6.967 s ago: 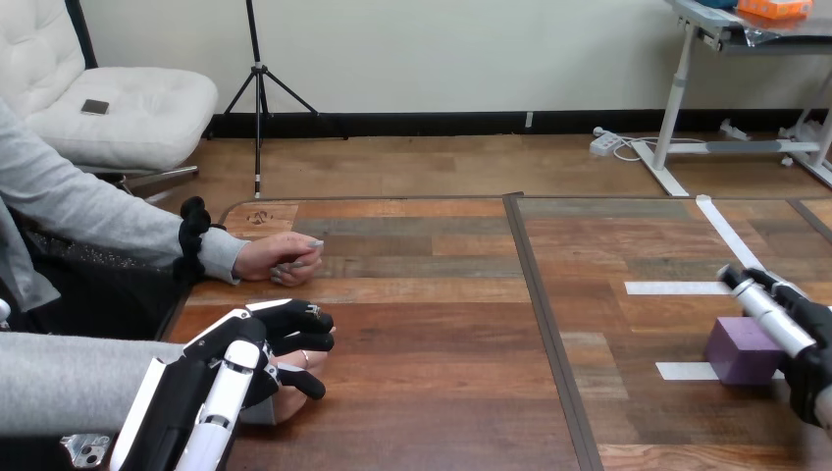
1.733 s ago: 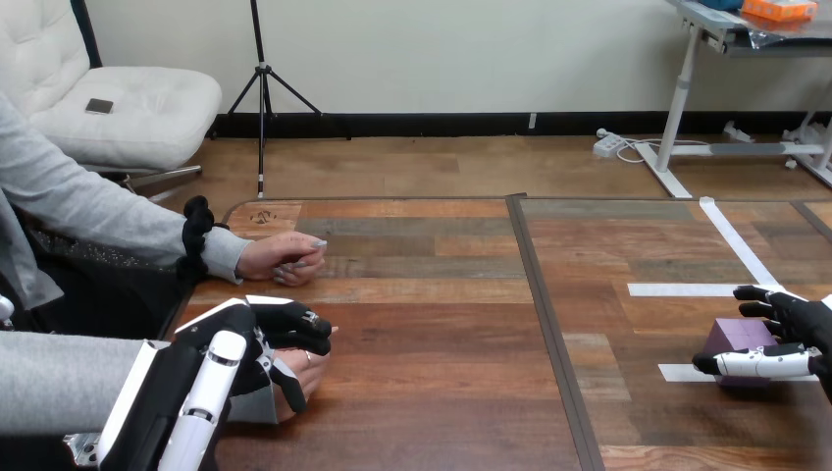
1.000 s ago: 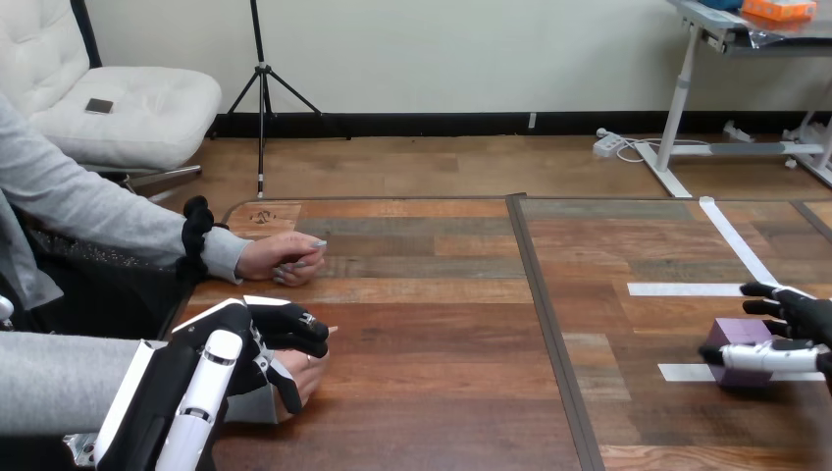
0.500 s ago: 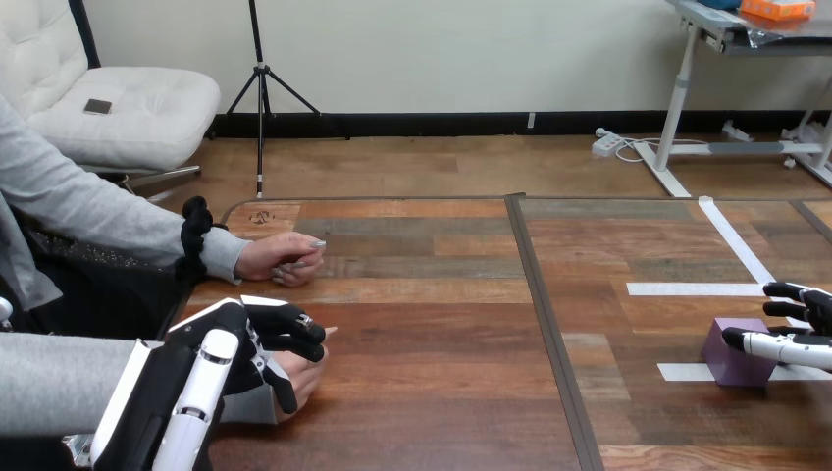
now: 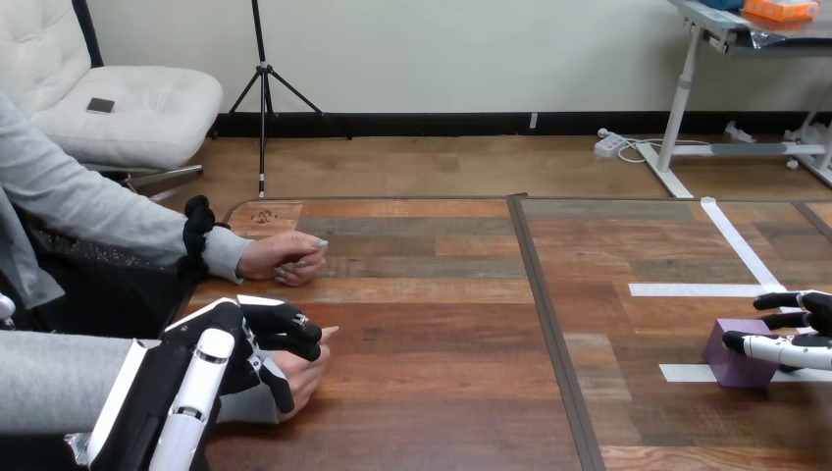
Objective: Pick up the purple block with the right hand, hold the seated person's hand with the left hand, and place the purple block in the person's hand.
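Note:
The purple block (image 5: 734, 355) lies on the table (image 5: 432, 334) near its right edge, on a strip of white tape. My right hand (image 5: 797, 348) reaches in from the right, open: its thumb lies along the block's near top edge, and its straight fingers (image 5: 785, 299) reach past the far side. At the lower left my left hand (image 5: 240, 339) is held over the person's hand (image 5: 294, 371), with fingers and thumb half curled in the air, well above it. That hand rests on the table.
The person's other hand (image 5: 282, 257) rests closed on the table farther back at the left. White tape strips (image 5: 692, 289) mark the right half. A dark seam (image 5: 545, 324) runs front to back through the table's middle.
My right hand has come down and is closing its fingers toward the block, which has stayed in place. My left hand has stayed in the air above the person's hand, rising slightly.

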{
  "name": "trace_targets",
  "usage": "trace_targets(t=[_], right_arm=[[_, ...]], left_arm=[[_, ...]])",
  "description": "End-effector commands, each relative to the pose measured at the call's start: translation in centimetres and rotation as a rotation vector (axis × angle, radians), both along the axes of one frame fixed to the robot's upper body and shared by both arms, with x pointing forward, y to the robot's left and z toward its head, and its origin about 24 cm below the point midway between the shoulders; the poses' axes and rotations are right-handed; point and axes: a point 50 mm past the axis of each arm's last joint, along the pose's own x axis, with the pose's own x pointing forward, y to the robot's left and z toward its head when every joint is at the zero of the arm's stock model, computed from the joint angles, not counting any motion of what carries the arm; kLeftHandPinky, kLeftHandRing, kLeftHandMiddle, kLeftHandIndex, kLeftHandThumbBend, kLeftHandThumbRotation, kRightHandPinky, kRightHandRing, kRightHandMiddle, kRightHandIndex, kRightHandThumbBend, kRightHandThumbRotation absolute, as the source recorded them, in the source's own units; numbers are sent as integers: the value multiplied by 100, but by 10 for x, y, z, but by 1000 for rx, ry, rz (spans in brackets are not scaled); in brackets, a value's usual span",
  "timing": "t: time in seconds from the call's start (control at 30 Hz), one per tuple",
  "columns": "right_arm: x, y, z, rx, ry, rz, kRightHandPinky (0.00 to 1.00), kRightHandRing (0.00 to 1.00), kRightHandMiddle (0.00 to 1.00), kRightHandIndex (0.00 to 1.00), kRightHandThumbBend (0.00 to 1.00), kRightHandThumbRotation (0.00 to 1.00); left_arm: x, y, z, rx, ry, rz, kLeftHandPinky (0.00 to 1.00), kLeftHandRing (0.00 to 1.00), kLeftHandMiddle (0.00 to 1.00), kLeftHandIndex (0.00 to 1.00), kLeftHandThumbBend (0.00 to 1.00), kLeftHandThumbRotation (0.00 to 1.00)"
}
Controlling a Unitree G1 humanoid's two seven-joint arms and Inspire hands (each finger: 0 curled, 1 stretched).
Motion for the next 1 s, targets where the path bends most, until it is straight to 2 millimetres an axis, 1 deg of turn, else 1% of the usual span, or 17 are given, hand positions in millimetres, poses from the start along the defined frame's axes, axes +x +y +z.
trace_targets(t=[0.0, 0.37, 0.57, 0.8, 0.97], right_arm=[[7, 5, 4, -41, -26, 20, 52, 53, 56, 58, 78, 0], [7, 5, 4, -42, -12, 22, 49, 52, 54, 53, 80, 0], [8, 5, 4, -9, -2, 20, 48, 52, 55, 54, 85, 0], [8, 5, 4, 18, 9, 19, 51, 56, 57, 55, 91, 0], [9, 5, 4, 53, 4, 22, 52, 56, 58, 56, 93, 0]], left_arm=[[9, -2, 15, 20, -72, -12, 27, 57, 59, 53, 33, 94], [9, -1, 17, 20, -73, -12, 27, 58, 60, 53, 36, 94], [9, 0, 19, 7, -76, -10, 26, 58, 60, 53, 32, 94], [10, 0, 19, 7, -86, -17, 25, 58, 60, 53, 25, 93], [9, 0, 19, 5, -84, -16, 25, 57, 60, 53, 24, 94]])
